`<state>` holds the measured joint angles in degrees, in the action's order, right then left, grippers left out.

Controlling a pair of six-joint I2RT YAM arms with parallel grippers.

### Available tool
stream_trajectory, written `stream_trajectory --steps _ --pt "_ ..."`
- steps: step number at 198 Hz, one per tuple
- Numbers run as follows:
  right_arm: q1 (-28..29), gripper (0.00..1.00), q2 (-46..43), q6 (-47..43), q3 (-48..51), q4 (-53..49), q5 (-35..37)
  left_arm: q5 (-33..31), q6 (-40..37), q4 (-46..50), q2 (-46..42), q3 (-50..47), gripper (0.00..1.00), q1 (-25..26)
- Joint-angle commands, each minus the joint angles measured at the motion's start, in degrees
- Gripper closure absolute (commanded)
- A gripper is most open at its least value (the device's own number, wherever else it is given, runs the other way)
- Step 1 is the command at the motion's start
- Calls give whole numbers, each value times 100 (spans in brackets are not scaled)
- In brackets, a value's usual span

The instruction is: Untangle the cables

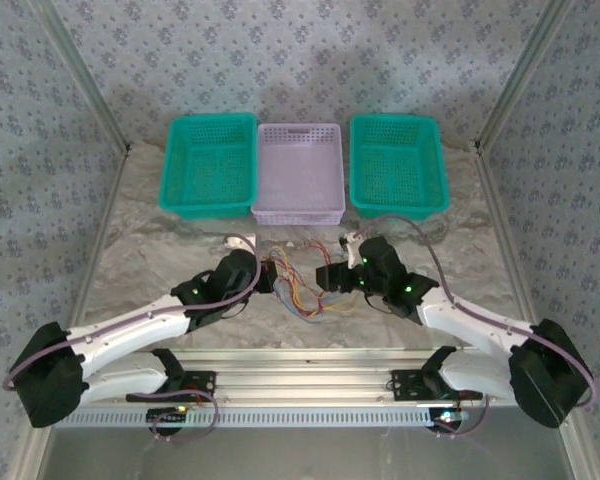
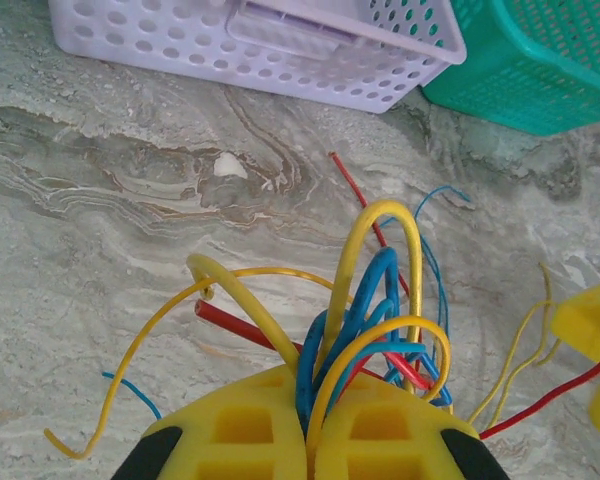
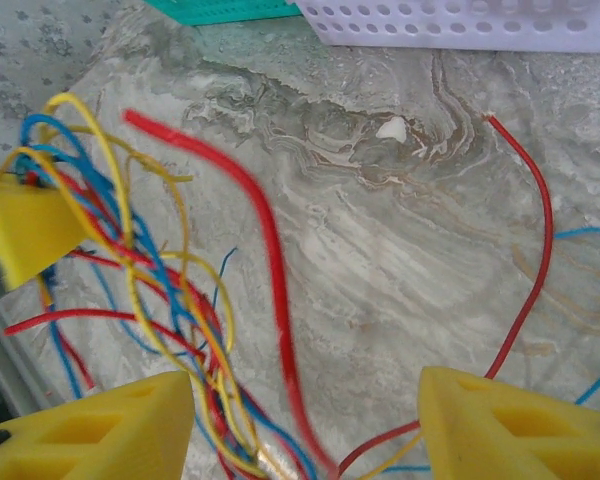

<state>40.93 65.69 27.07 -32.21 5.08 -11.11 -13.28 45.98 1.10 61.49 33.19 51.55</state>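
Top external: high, behind arm bases, looks down, far from lilac perforated plastic basket. Both wrist views: low, close, facing that basket; share thin red, yellow, blue cables before it.

The cables, thin red, yellow, blue and orange wires, sit tangled in one bunch at the counter's near middle, loops arching, loose ends splayed.

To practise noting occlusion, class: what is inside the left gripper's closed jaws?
A bunch of cables, blue, yellow and red, rises from the shut left gripper. Their clamped lengths are covered by the fingers.
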Motion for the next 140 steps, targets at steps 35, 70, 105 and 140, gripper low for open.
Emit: stream_trajectory --steps 35,70,105,140 --pt "-11 100 60 -126 -332 -48 721 -168 -106 -48 -441 -101 100 39" --pt "-665 100 -864 -41 -135 -605 1179 -262 -133 142 -653 -259 100 40" --pt "-1558 100 -1615 121 38 -1061 1166 -245 -115 243 -869 -499 100 31" --pt "-2022 100 -1850 162 48 -1381 1084 -160 -155 345 -973 -655 100 22"
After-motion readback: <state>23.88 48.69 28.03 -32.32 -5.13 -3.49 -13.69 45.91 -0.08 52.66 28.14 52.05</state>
